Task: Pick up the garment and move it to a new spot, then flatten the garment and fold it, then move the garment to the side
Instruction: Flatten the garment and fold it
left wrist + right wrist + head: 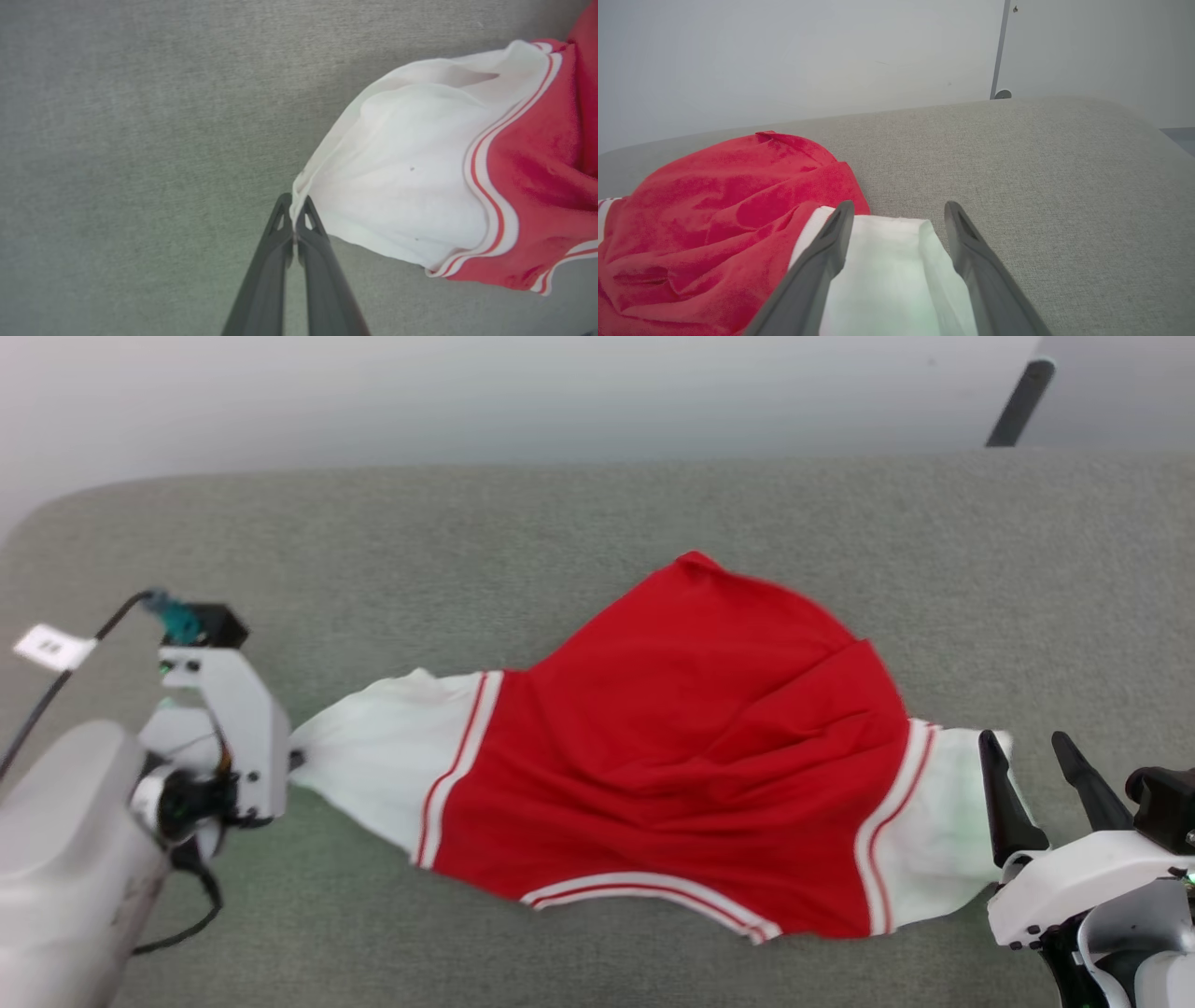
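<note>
2 grippers sit at opposite ends of the garment [681, 737], a red jersey with white sleeves and red-and-white striped trim, which lies spread and rumpled across the middle of a grey-green padded surface [560, 513].

At the garment's left end, the left gripper [297, 758] has its 2 dark fingers pressed together on the very tip of the white sleeve. In the left wrist view the left gripper [294, 205] pinches a thin edge of the white cloth of the garment [411, 172] between its tips, and the sleeve fans out from that pinch toward the striped seam.

At the garment's right end, the right gripper [1022, 747] stands wide apart. 1 finger overlaps the white right sleeve and the other is just past the sleeve's edge, over the padded surface. In the right wrist view the sleeve end of the garment [714, 224] lies between the spread fingers of the right gripper [899, 210]; whether they touch the cloth cannot be told.

Left of the garment, beyond the left gripper, a white tag [51, 646] hangs on a black cable [37, 709]; its dark marks are too small to read.
</note>
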You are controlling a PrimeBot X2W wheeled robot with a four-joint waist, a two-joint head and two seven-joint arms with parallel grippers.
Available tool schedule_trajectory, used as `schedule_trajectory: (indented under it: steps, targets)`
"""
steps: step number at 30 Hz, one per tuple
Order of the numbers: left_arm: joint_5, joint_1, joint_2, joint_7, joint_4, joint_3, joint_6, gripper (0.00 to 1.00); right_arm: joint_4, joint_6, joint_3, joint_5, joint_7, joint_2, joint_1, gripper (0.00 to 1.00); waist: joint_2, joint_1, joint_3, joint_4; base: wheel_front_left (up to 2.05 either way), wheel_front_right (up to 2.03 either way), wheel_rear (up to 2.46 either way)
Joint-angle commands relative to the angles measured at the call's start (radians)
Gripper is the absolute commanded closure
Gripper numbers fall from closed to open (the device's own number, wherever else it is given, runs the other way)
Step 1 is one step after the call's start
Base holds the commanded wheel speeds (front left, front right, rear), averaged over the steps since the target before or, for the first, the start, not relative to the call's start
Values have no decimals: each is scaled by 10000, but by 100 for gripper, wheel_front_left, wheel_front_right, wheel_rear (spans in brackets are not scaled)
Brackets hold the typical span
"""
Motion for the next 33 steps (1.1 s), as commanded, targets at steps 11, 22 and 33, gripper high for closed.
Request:
schedule_trajectory:
  steps: [11,22,33]
  targets:
    - [-435,1445,661,-87,-511,274,578,100,-95,-8,1,-68,245,10,454,0,0,0,-612,540,0,0,0]
    - [-703,2199,413,-1166,-1036,568,627,2,28,-6,199,70,375,-41,612,0,0,0,-1169,619,0,0,0]
    - [-697,2800,699,-1797,-2158,780,952,0,-159,-8,311,127,419,-66,854,0,0,0,-1550,595,0,0,0]
